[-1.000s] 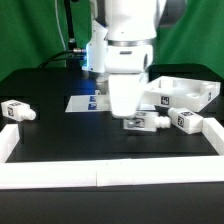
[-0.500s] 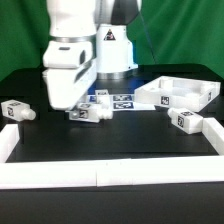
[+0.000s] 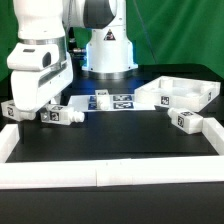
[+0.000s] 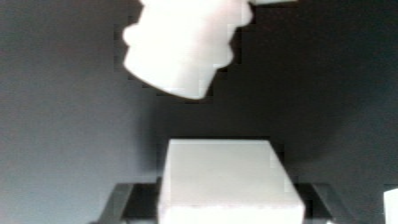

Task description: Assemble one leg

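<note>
My gripper (image 3: 47, 114) is at the exterior view's left, low over the black table, shut on a leg (image 3: 66, 116), a short white square block with tag marks, held lying sideways. In the wrist view the held leg (image 4: 221, 178) fills the space between the dark fingers (image 4: 135, 203). A second leg (image 3: 8, 108) lies just beyond the gripper at the far left, partly hidden by it. It shows blurred in the wrist view (image 4: 183, 48). A third leg (image 3: 189, 121) lies at the right by the white wall.
The wide white tray-like piece (image 3: 182, 94) with sockets lies at the back right. The marker board (image 3: 112, 100) lies in front of the robot base. A low white wall (image 3: 110, 178) borders the table's front and sides.
The arm has swung from the middle to the exterior view's left, carrying the held leg with it, and now stands next to the far-left leg.
</note>
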`<state>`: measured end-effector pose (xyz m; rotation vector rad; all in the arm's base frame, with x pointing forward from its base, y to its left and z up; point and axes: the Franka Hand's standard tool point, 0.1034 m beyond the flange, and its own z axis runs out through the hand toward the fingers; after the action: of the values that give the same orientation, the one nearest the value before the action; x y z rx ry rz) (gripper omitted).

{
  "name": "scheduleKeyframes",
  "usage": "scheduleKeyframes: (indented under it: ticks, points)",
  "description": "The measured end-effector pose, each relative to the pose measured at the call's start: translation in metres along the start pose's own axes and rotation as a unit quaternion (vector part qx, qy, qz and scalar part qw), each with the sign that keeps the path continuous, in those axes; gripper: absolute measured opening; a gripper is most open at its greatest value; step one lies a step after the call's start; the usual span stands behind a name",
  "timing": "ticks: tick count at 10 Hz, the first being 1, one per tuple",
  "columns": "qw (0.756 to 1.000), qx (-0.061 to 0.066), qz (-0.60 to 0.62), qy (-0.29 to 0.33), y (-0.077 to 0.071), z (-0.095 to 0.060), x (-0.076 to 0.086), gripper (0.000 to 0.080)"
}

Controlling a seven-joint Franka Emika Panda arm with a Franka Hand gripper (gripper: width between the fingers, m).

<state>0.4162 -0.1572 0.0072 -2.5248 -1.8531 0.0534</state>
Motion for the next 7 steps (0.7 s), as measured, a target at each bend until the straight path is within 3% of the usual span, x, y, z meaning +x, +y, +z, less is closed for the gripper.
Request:
scheduleKeyframes:
  ticks: [1, 2, 3, 5, 7]
  points:
    - [1.000, 0.000, 0.000, 0.000, 0.000, 0.000, 0.000, 0.0361]
    - [1.000, 0.000, 0.000, 0.000, 0.000, 0.000, 0.000, 0.0544]
    - [1.000, 0.000, 0.000, 0.000, 0.000, 0.000, 0.000, 0.0616]
    - [1.000, 0.000, 0.002, 0.000, 0.000, 0.000, 0.002, 0.0643]
    - [0.993, -0.012, 0.114, 0.005, 0.009, -0.023, 0.061, 0.0648]
